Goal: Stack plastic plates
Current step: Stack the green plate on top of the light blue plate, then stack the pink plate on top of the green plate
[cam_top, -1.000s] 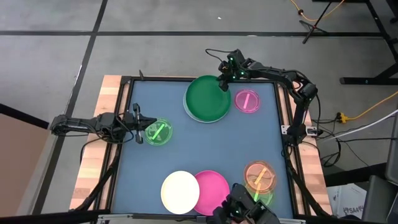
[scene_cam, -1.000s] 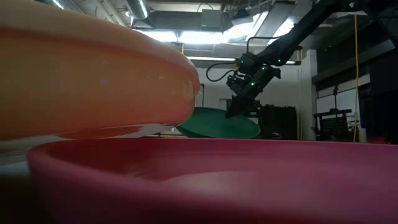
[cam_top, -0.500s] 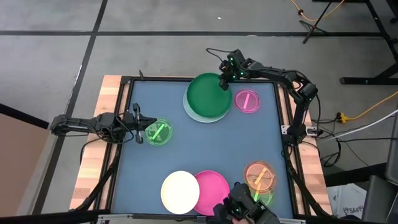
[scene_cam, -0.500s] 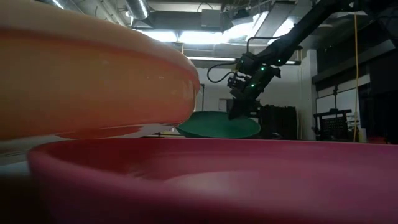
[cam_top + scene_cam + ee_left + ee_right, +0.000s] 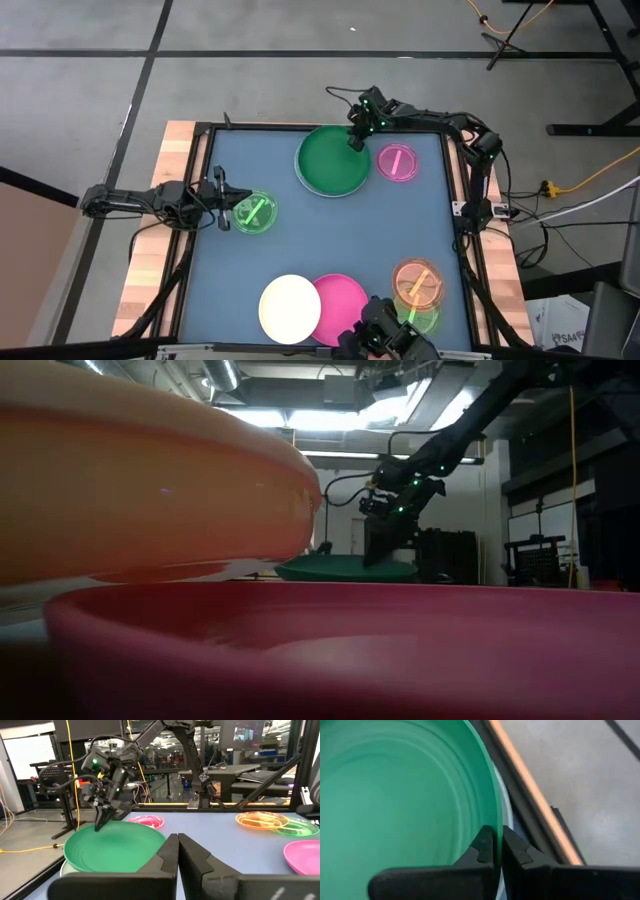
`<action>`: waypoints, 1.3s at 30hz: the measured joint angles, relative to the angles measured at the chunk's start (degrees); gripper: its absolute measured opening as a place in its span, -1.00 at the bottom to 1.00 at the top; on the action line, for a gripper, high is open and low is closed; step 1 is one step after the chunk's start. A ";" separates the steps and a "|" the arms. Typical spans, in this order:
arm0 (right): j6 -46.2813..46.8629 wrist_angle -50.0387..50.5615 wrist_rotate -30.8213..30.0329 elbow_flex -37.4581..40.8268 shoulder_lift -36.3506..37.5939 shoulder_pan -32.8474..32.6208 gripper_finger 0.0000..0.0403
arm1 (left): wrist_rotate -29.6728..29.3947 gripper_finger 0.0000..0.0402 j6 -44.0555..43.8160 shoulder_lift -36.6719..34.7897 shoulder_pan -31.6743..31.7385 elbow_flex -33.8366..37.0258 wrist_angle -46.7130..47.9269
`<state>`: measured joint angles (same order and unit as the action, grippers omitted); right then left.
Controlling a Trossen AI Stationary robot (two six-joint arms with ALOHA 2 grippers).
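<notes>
The dark green plate (image 5: pixel 333 160) lies on the pale blue-white plate (image 5: pixel 301 176) at the table's far middle; only a sliver of the pale plate shows. My right gripper (image 5: pixel 356 138) is shut on the green plate's far right rim. It also shows in the low view (image 5: pixel 372 555) and the left wrist view (image 5: pixel 100 822). My left gripper (image 5: pixel 222 195) is shut and empty at the left edge, beside a small translucent green plate (image 5: pixel 252 212). My right gripper pinches the green plate's rim (image 5: pixel 496 837) at its far right side, one finger (image 5: pixel 481 847) inside the plate and one outside. The fingers come from above, pointing down. The plate lies nearly flat on the pale plate beneath.
A small translucent pink plate (image 5: pixel 398 162) lies right of the green plate. A cream plate (image 5: pixel 290 308) and a hot pink plate (image 5: pixel 342 305) lie at the near edge. A small orange plate (image 5: pixel 417 283) overlaps a small green one (image 5: pixel 424 318) at the near right.
My right gripper has gone down with the green plate's far right rim. The plate, tilted up on that side a second ago, now lies nearly flat over the pale plate. The gripper stays shut on the rim.
</notes>
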<state>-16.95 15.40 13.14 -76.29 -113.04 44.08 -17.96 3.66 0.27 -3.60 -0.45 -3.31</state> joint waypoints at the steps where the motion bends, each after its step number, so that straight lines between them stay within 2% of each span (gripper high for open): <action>1: -0.02 -0.22 0.04 0.00 -0.38 -0.02 -0.99 | 0.00 -0.99 0.00 -0.01 0.01 0.00 0.00; 13: -1.17 -2.54 -1.44 0.00 -1.00 0.14 -0.99 | -0.01 -0.99 0.00 -0.02 -0.02 0.01 0.00; 26: -1.59 -2.45 -2.17 0.02 -1.11 0.16 -0.54 | -0.02 -0.99 0.00 -0.01 -0.01 0.00 0.00; 39: -1.48 -1.83 -1.93 0.02 -1.11 0.15 -0.51 | -0.93 -0.99 -0.10 -0.01 -0.02 0.00 -0.46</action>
<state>-18.44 13.57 11.21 -76.27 -114.15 44.23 -18.88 3.56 0.26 -3.62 -0.45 -3.77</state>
